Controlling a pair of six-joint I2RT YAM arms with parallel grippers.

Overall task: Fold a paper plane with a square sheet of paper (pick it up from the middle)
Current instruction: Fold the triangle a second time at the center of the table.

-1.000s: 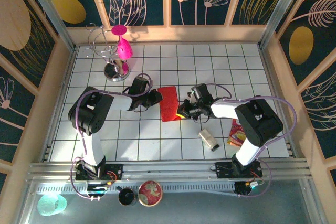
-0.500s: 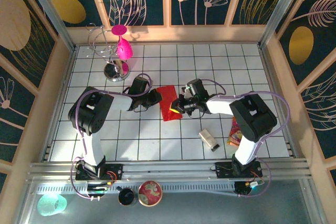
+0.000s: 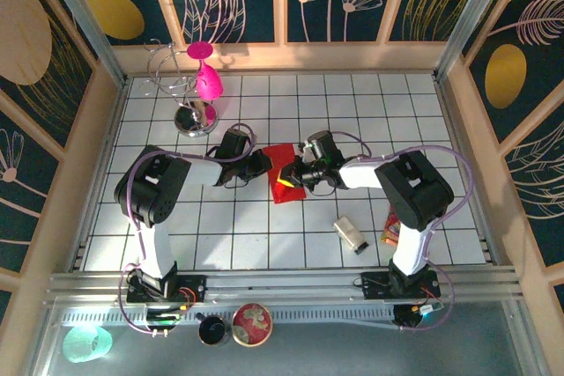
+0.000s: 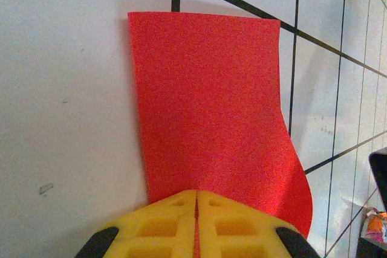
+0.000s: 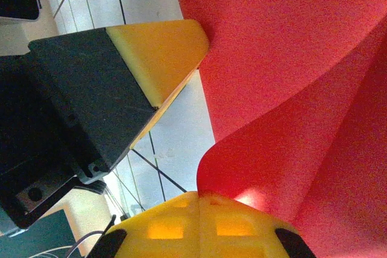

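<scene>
Left wrist view: left hand (image 4: 196,200) is pinched shut on the near edge of the square sheet of paper (image 4: 208,101), which lies flat on the tiled bench (image 4: 66,119). Right hand (image 5: 199,200) is clamped on the sheet's other side, which curls upward, mid-bench.

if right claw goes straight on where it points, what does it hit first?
The left claw, clamped on the opposite edge of the red sheet the right claw holds. It sits slightly off-line, so possibly a glancing hit.
</scene>
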